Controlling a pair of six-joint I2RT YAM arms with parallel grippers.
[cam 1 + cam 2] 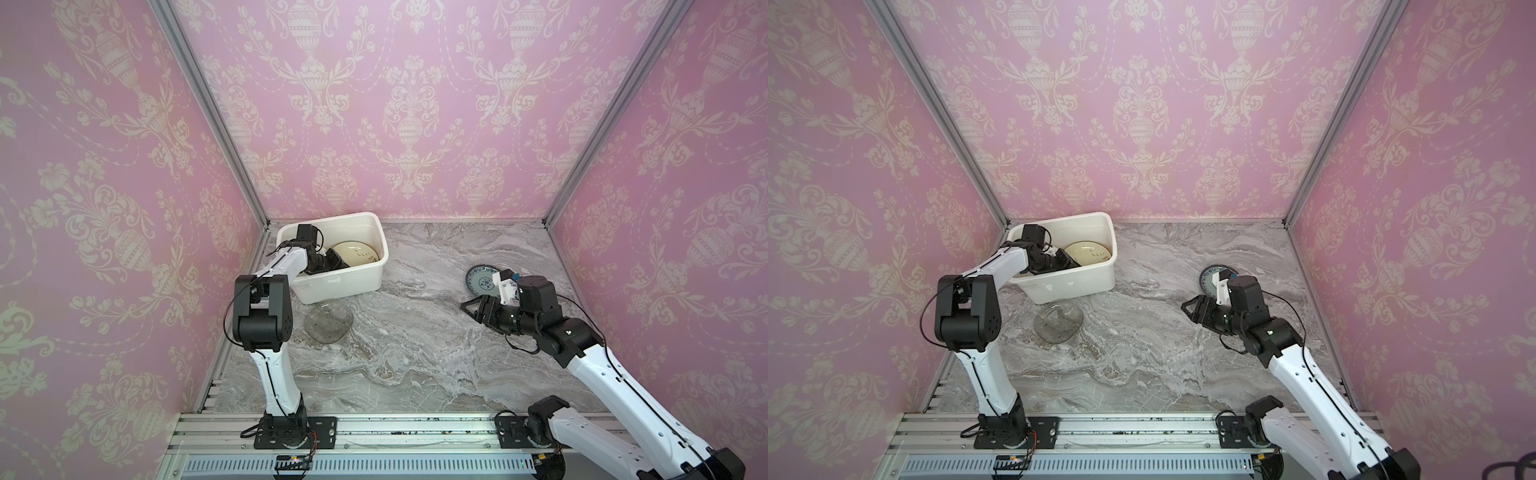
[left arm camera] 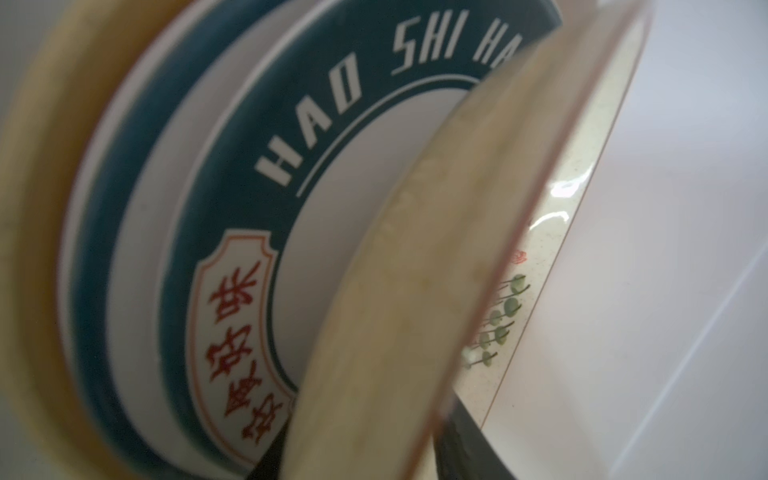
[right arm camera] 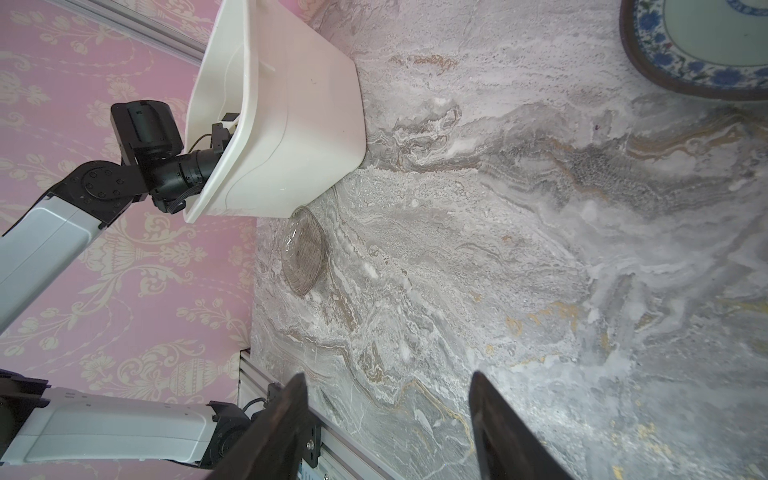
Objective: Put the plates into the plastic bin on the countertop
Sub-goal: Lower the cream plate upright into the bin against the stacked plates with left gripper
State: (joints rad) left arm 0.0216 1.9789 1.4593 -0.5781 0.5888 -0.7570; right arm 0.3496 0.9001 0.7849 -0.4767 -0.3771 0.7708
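Above the marble countertop (image 1: 415,353) the right gripper (image 3: 388,378) gapes empty; the left gripper (image 1: 335,260), grip unreadable, is inside the plastic bin (image 1: 343,287), where a tilted cream plate (image 1: 358,251) could slam down.

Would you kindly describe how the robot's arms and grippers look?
The left arm and right arm have white shell links between bulky black joints, on black base plates. Thin black cables loop past the joints. The left gripper and right gripper are black; the right's fingers taper to points. A white bracket with a blue part sits at the right wrist.
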